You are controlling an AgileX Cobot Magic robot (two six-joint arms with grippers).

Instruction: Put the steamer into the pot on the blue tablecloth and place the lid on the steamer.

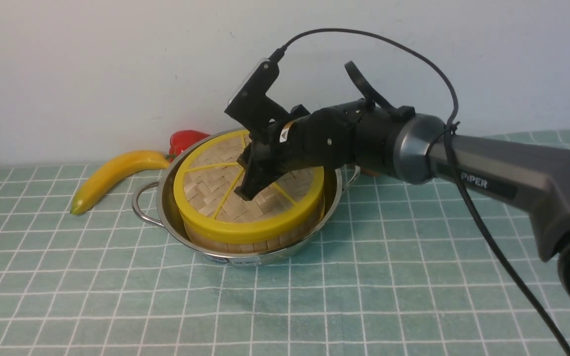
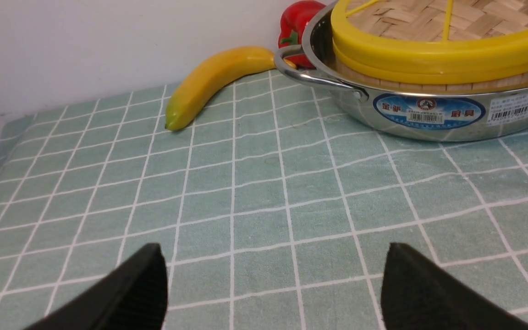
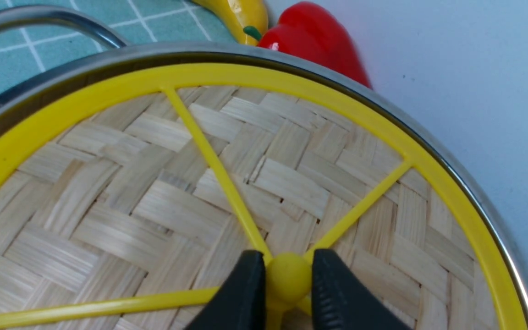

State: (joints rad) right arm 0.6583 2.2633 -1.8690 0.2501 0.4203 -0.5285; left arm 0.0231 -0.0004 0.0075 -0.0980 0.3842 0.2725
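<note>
Right claw (image 3: 288, 279) of mine sits down on the middle of the lid (image 1: 215, 190), and my wrist view shows both black fingers (image 3: 241, 293) pressed against the yellow hub (image 3: 288, 278), one on each side, so I've got it pinched. Lid lies flat on top of the steamer (image 1: 260, 241), yellow rim over yellow rim, woven bamboo and spokes facing up. Steamer stands inside the pot (image 1: 166, 217), its wooden wall showing just above the steel edge, and the pot rests on the blue tablecloth (image 1: 389, 277) with one loop handle (image 1: 141, 205) sticking out toward my left. Over there my left claw (image 2: 273, 293) hangs low above bare cloth, jaws spread wide with nothing between them, well short of the pot. Beyond the pot's handle a banana (image 1: 112, 178) lies on the cloth near the wall, and a red pepper (image 1: 183, 141) peeks out behind the pot's far rim, just beside the banana's stem end
</note>
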